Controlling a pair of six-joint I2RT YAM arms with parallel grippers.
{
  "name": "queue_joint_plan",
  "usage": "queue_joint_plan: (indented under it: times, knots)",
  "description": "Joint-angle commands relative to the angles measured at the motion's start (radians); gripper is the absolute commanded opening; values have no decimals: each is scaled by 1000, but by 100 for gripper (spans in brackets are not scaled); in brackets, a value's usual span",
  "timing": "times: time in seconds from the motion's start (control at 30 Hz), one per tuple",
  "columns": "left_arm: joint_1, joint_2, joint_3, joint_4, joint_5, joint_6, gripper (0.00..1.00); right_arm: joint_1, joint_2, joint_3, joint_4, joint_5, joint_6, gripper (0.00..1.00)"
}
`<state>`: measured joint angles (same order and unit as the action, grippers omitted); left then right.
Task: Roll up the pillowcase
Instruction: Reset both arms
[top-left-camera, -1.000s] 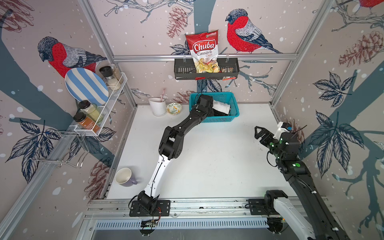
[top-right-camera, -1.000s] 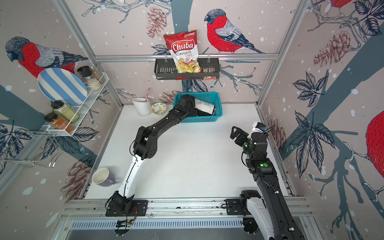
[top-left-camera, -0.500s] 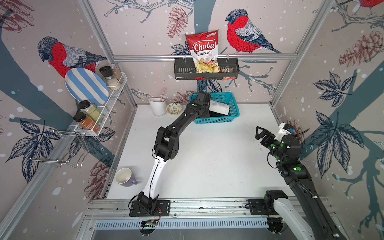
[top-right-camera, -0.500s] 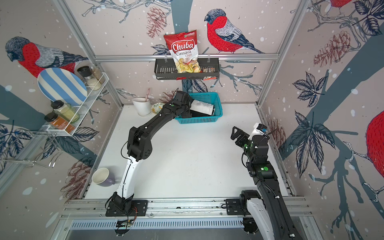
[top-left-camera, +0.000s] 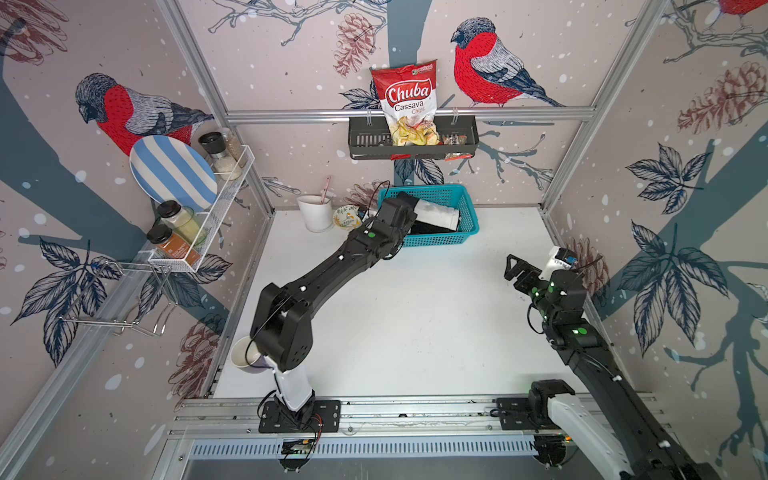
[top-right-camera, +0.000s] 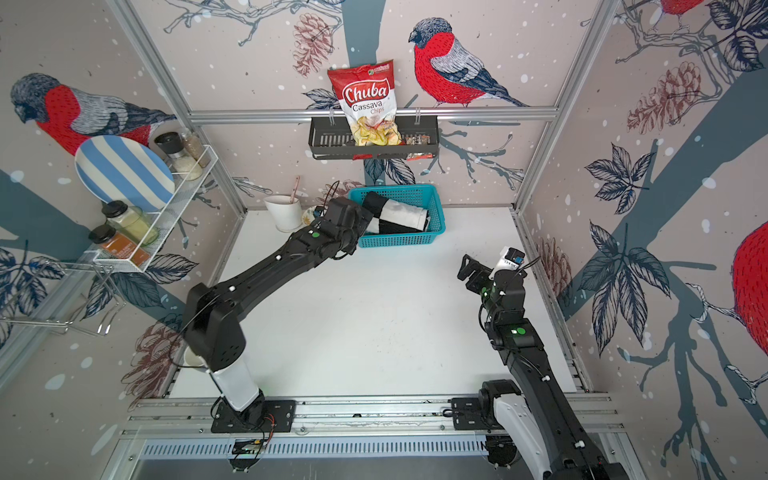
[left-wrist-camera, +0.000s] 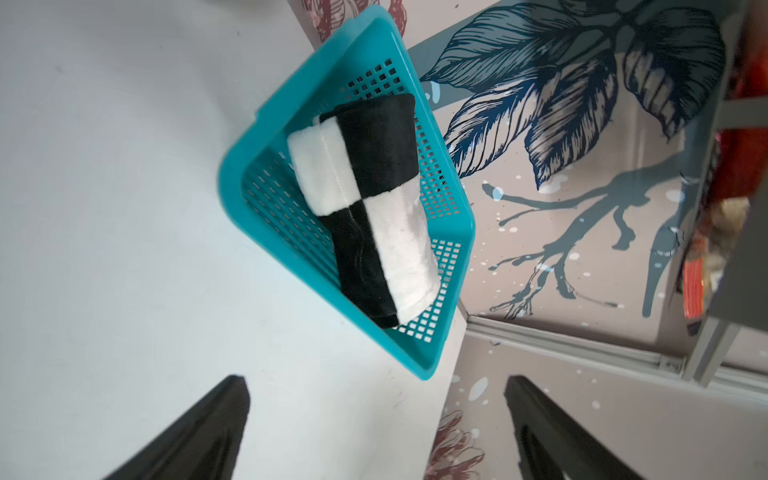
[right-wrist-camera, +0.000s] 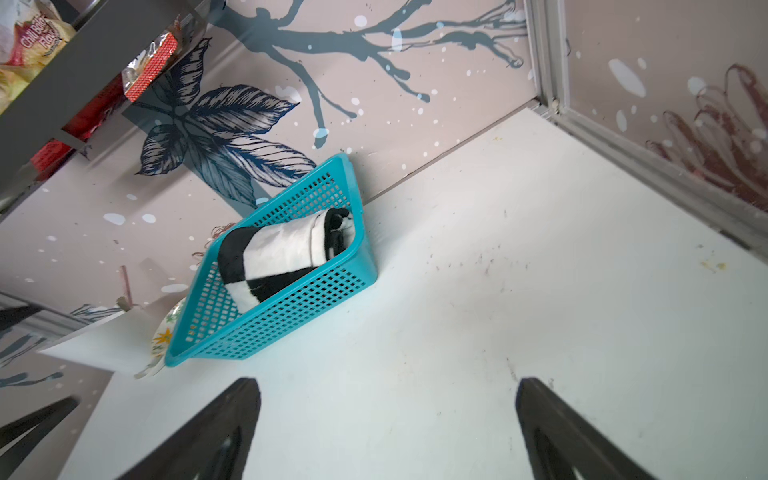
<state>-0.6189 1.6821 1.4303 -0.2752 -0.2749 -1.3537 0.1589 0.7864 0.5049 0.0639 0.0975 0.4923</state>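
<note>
Left gripper (left-wrist-camera: 376, 380) wide open, empty; rolled pillowcase (left-wrist-camera: 365, 199) rests in the basket (left-wrist-camera: 232, 178) just ahead. Best to back off straight, clear of its rim.

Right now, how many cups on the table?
2. White cup at the back wall, beside the floral bowl; mug at the front-left edge, partly hidden by the left arm.
</note>
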Motion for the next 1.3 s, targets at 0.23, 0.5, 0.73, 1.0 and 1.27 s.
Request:
queue_joint_plan:
  times: [0.23,0.5,0.73,1.0,1.27]
  knots:
    - [9,-565,-714,421,-578,681,99,74,241,-200,628,336,-319,100]
    - [253,-656,-967,636,-466,1008,99,67,640,-134,847,527,-450,100]
    - [332,-387,-973,963,-371,1177,98,-27,725,-141,940,372,-442,100]
    - [409,-211,-940,1212,-252,1267,96,-116,740,-322,1284,122,-431,100]
    - [462,-74,-1027,1566,-136,1351,96,-119,724,-290,1187,107,-429,100]
